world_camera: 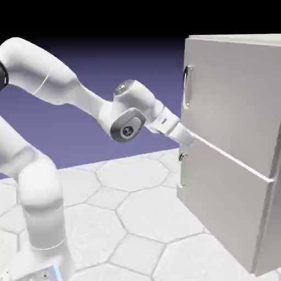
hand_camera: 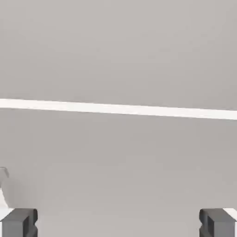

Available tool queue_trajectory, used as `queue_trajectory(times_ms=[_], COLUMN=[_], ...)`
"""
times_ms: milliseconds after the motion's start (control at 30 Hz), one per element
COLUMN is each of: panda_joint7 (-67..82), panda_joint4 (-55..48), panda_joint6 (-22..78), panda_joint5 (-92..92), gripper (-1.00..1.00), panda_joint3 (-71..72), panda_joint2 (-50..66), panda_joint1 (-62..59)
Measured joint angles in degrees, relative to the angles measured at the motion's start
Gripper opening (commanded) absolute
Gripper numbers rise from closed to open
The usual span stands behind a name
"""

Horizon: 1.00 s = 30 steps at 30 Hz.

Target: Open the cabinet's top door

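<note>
One gripper [world_camera: 184, 137], jaws spread, empty | at cabinet [world_camera: 230, 164] seam; upright handle [world_camera: 187, 86] above, toward frame's top

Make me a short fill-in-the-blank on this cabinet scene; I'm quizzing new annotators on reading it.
1. The gripper has its jaws ____, with nothing between them.
2. The top door of the cabinet is ____.
3. The long silver handle runs ____ along the top door's edge.
4. The hand sits ____ that handle, near the seam between the two panels.

Missing words: open; closed; vertically; below
</note>
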<state>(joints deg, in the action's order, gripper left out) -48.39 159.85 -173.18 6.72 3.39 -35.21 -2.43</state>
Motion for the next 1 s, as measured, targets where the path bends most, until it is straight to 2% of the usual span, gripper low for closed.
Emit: queue_trajectory(times_ms=[1000], panda_joint7=[-65.97], panda_joint4=[-12.79], panda_joint6=[9.17], panda_joint5=[74.77], gripper=[0.00], panda_joint3=[37.72], panda_joint2=[-28.38], panda_joint1=[-34.67])
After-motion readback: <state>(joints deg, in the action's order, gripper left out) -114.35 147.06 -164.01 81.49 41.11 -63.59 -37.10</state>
